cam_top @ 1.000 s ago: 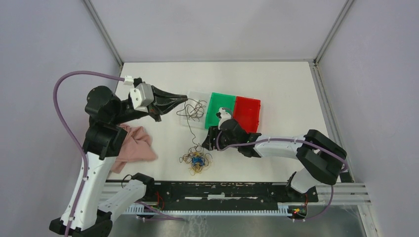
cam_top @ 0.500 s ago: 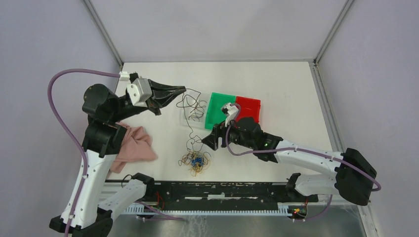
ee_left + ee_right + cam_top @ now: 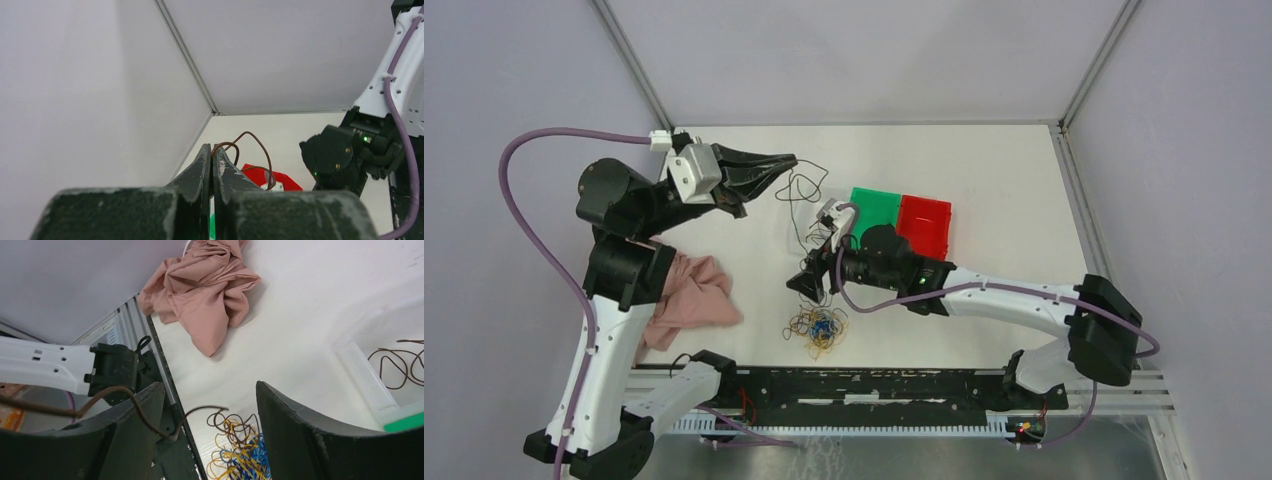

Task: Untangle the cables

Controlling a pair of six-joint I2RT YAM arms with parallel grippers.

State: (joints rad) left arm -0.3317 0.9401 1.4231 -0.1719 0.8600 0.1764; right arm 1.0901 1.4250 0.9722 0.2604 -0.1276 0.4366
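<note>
On your white table, a pink cloth lies near left; a green tray and a red tray sit mid-table. Your left gripper, raised far left, is pinched tight on a brown cable that trails down. Your right gripper stands wide apart, gripping nothing, just beyond the tangle of cables; a brown strand crosses between its jaws.
</note>
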